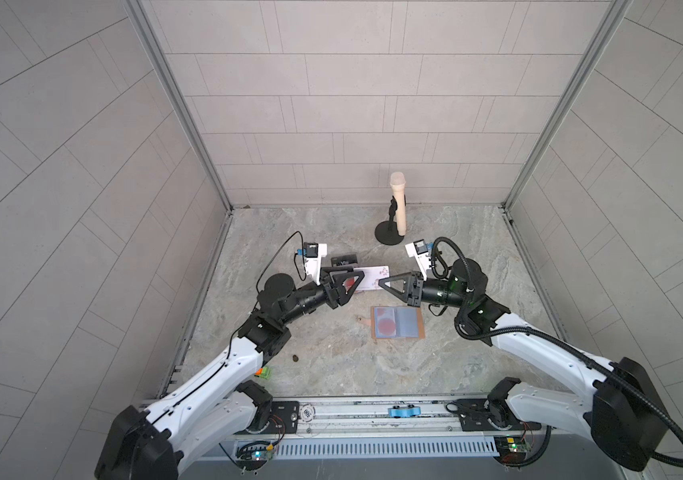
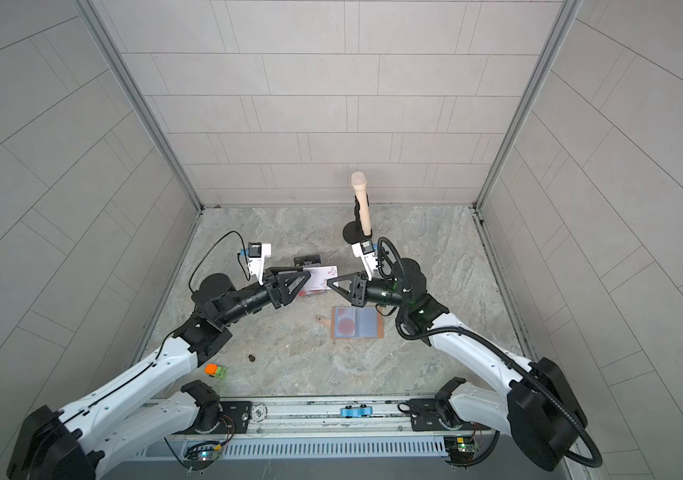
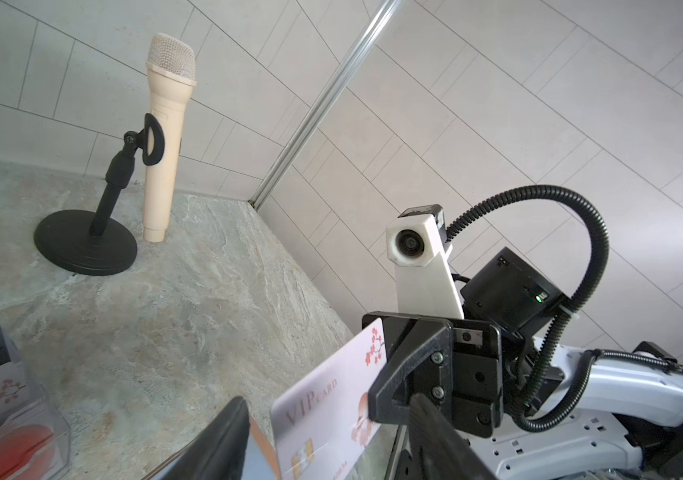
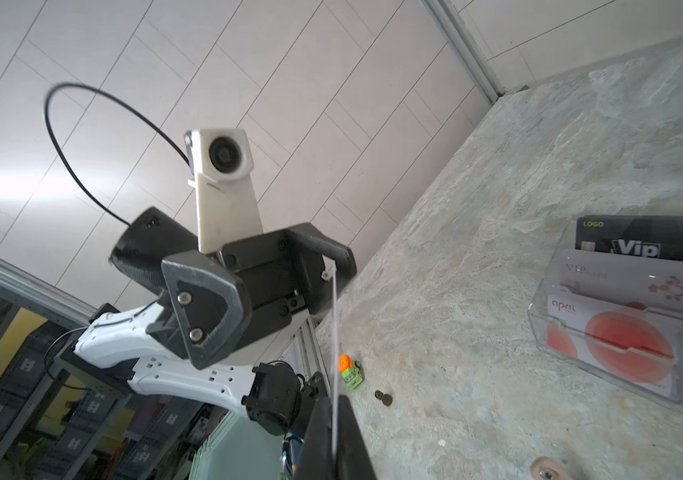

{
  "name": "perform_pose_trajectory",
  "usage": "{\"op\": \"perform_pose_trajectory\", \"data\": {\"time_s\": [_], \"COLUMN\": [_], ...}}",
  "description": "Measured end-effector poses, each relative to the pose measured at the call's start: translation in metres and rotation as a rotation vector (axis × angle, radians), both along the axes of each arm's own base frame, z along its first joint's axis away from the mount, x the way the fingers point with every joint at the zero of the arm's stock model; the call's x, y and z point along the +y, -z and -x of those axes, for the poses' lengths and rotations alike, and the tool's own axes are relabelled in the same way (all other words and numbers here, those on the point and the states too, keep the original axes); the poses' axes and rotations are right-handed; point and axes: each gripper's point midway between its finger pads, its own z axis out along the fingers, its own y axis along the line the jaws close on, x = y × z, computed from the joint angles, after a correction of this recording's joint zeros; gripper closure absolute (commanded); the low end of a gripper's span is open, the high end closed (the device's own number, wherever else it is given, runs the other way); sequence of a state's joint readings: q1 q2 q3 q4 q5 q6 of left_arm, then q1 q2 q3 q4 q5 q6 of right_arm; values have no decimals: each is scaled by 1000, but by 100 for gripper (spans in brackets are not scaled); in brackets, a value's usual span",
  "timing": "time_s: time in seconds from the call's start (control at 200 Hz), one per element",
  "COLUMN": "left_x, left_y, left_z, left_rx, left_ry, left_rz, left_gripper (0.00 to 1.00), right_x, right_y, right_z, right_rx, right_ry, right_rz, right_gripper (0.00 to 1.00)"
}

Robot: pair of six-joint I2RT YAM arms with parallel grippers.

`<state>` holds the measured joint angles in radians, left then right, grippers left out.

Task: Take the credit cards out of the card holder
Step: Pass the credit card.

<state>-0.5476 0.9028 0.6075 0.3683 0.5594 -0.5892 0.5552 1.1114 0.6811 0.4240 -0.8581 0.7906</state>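
Shows right gripper [image 1: 381, 283] clamped on pink card [image 1: 374, 276], raised above table [image 1: 331, 357]. Shows left gripper [image 1: 354, 286] with jaws apart around card's other end. Shows holder [image 1: 409, 324] lying open near right gripper, red-circle card [image 1: 385, 326] in a sleeve.

1. Bright, soft, even light fills both top views; the microphone [image 1: 398, 208] casts only a faint shadow on the marble table [image 1: 331, 365] around its base.
2. Far from the microphone, toward the frame edges, the tile lines of the wall [image 1: 61, 208] bow with wide-angle distortion.
3. Left wrist view: the microphone stands sharp, while the pink card [image 3: 331, 399], close to the lens, goes soft.
4. Right wrist view: a pale glare streaks the wall, and the clear box [image 4: 622, 374] carries reflections.
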Motion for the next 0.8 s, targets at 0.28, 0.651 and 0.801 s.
{"op": "perform_pose_trajectory", "data": {"time_s": [0.28,0.651,0.801], "left_x": [-10,-18,-20], "left_y": [2,36,47], "left_z": [26,69,77], "left_rx": [-14,83,132], "left_ry": [238,561,635], "left_rz": [-290,-392,-386], "left_gripper": [39,57,63], "right_x": [-3,-6,-3], "right_y": [20,36,39], "right_z": [34,60,60], "right_rx": [-56,-70,-60], "right_ry": [-175,-318,-348], "right_rz": [212,292,299], "right_gripper": [100,100,100]}}
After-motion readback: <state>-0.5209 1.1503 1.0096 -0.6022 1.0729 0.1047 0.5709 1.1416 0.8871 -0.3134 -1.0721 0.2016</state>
